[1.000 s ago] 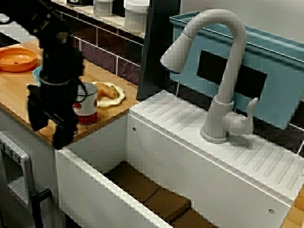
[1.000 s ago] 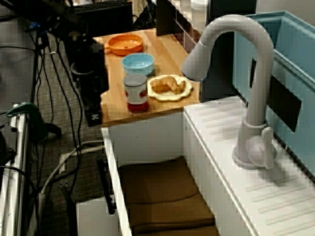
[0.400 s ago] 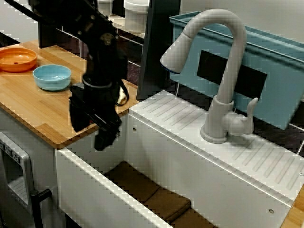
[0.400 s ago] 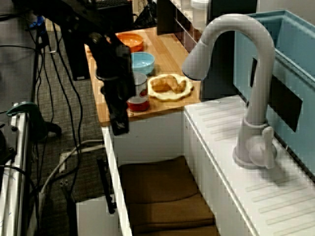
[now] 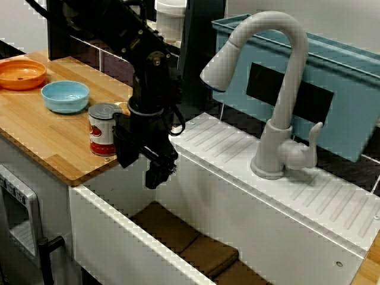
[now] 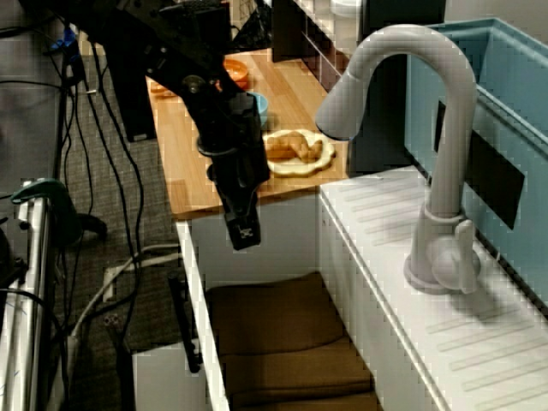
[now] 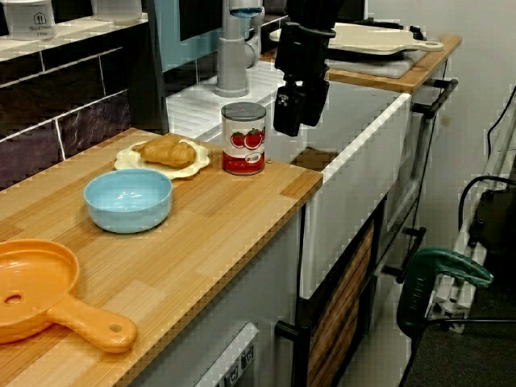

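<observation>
In the view facing the wall, my black gripper (image 5: 141, 168) hangs open and empty, pointing down over the left end of the white sink (image 5: 119, 233). It is just past the wooden counter's corner. A red tomato can (image 5: 103, 129) stands upright on the counter right beside it, apart from the fingers. Seen from the counter's far end, the gripper (image 7: 294, 119) is above the sink behind the can (image 7: 243, 138). In the view along the sink the arm hides the can, and the gripper (image 6: 242, 233) hangs beyond the counter edge.
A cream plate with a croissant (image 7: 165, 153), a blue bowl (image 7: 129, 199) and an orange pan (image 7: 40, 294) sit on the counter. Brown mats (image 5: 190, 243) line the sink bottom. A tall grey faucet (image 5: 279, 89) arches over the sink, with a blue bin (image 5: 332, 95) behind it.
The arm has swung right along the counter's front edge, from left of the can to past it, and now hangs over the sink's left end. The can has not moved.
</observation>
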`<action>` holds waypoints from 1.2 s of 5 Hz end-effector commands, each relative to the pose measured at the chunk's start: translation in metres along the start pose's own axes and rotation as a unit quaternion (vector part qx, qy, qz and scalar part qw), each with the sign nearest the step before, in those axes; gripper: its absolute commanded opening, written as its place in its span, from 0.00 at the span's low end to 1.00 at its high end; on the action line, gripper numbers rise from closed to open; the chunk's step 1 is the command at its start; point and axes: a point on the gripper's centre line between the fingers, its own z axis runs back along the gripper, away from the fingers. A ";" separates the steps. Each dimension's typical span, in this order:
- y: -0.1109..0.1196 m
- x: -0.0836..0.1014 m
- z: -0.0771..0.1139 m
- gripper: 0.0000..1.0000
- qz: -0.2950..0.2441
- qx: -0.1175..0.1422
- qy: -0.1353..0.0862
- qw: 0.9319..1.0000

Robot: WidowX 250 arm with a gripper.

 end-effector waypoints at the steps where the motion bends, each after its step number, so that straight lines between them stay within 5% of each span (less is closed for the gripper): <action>1: 0.019 0.031 0.030 0.00 0.013 -0.011 -0.015 1.000; 4: 0.063 0.020 0.019 0.00 0.039 0.004 -0.029 0.999; 6: 0.092 0.011 0.018 0.00 0.053 0.010 -0.015 0.998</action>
